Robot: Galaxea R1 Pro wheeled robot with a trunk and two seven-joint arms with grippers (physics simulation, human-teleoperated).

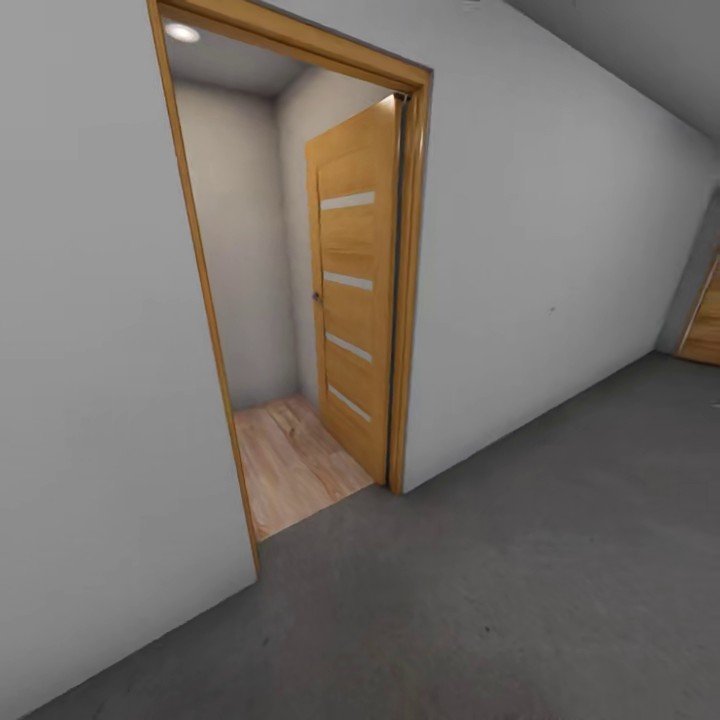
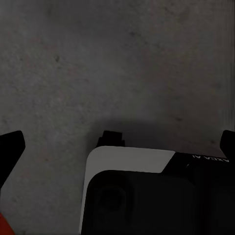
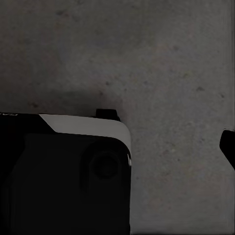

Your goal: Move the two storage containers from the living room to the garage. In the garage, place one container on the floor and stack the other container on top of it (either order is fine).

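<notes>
Left gripper (image 2: 117,147), seen from its wrist camera: two dark fingertips (image 2: 11,147) stand far apart at opposite margins, jaws spread wide, nothing between them, above the dark concrete floor (image 2: 122,58). A sliver of an orange-red storage container (image 2: 5,226) shows at 7 o'clock, beside one fingertip; contact cannot be judged. The robot's white-and-black base (image 2: 147,196) lies below. Head view: grey wall (image 1: 90,350) at 9 o'clock; wood-framed doorway (image 1: 200,290) at 11 o'clock, its door (image 1: 352,290) swung inward over light plank flooring (image 1: 295,460); open concrete floor from 6 to 3 o'clock. Right gripper: one fingertip (image 3: 228,147) visible; opening cannot be told.
</notes>
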